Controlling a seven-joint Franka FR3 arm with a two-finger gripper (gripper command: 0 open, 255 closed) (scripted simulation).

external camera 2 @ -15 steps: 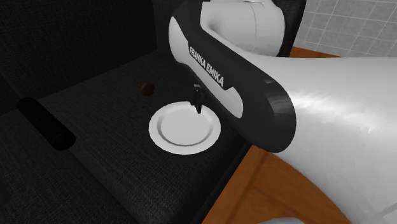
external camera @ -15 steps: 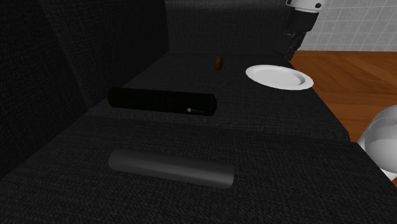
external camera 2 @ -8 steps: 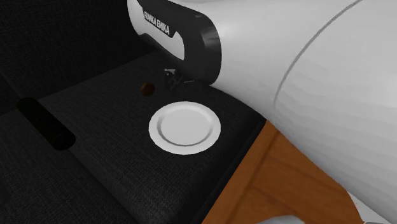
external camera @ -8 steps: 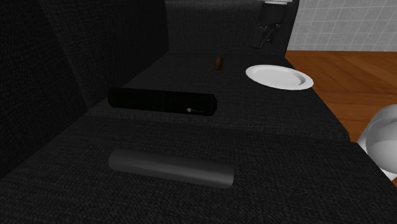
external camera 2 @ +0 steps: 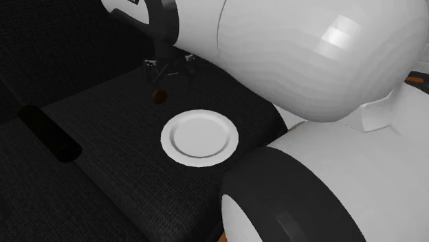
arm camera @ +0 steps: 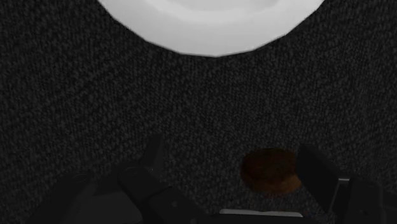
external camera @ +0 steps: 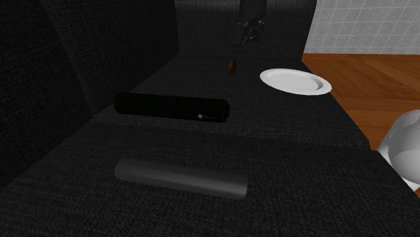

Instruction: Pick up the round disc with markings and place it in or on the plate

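The gripper (external camera: 248, 30) hangs just above the small brown disc (external camera: 231, 66) with its fingers spread apart. In the wrist view the disc (arm camera: 270, 170) lies on the dark woven surface (arm camera: 95, 102) between the two fingers, closer to one of them, and neither finger grips it. The white plate (external camera 2: 165, 137) sits near the disc (external camera 2: 158, 95) but apart from it, and two dark cylinders (external camera: 171, 107) lie farther along the same surface.

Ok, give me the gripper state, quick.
Gripper: open, holding nothing. The brown disc shows between its spread fingers, not clasped.
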